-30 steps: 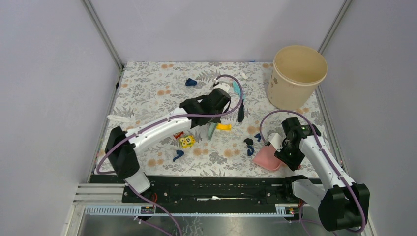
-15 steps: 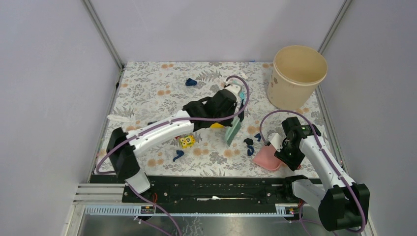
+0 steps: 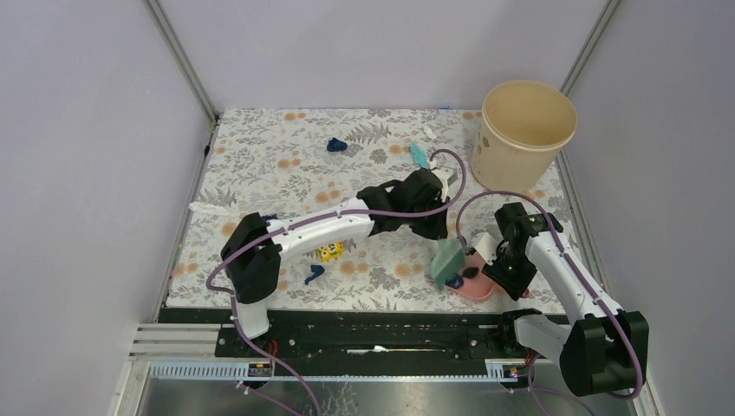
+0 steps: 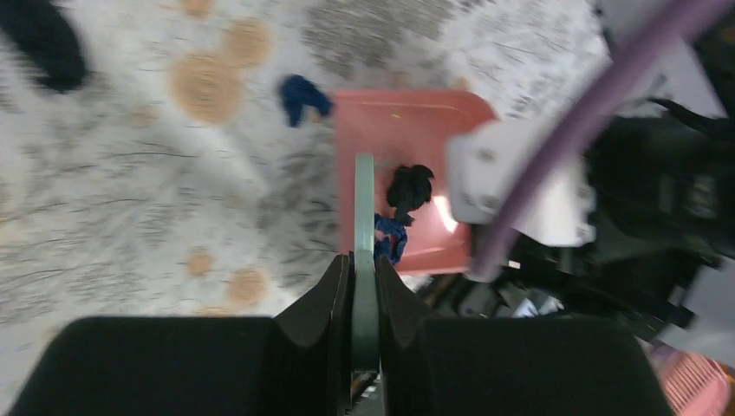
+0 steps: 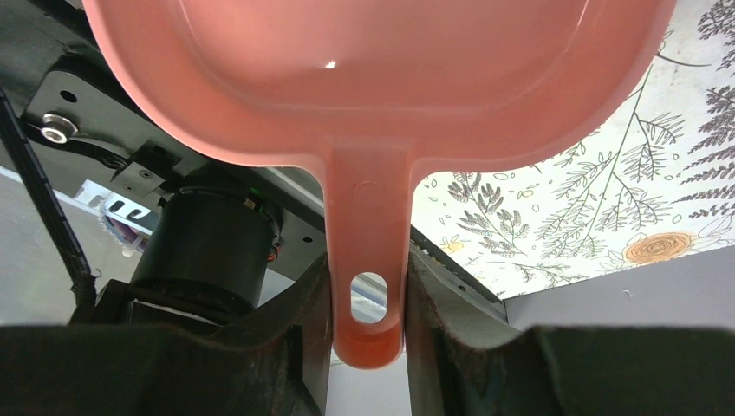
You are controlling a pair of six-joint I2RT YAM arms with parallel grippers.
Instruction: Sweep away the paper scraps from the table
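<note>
Broadly, you are partway through: the table (image 3: 260, 156), a flat rectangle under a white cloth printed with grey ferns and orange flowers, holds several paper scraps (image 3: 336, 145) not yet collected. The round beige plastic bucket (image 3: 526, 130) stands at the 1 o'clock corner, well apart from both arms. Near 4 o'clock your right gripper (image 5: 368, 299) is clamped on the handle of the shallow pink plastic dustpan (image 3: 487, 286), whose mouth faces roughly 9 o'clock. Your left gripper (image 4: 364, 264) pinches a thin flat teal sweeping card (image 3: 448, 257), held on edge right at that mouth. Inside the pan lies a black wad (image 4: 409, 186). A navy wad (image 4: 387, 236) sits at the pan's edge beside the card, and another (image 4: 303, 94) lies just outside on the cloth. Left to gather, I judge: the navy wad at 11 o'clock, a teal strip (image 3: 419, 156) near 12, a white strip (image 3: 208, 209) at the 9 o'clock edge and a navy wad (image 3: 314, 274) at 7. The small yellow toy block (image 3: 328, 251) beside that last one is not yours to sweep.
</note>
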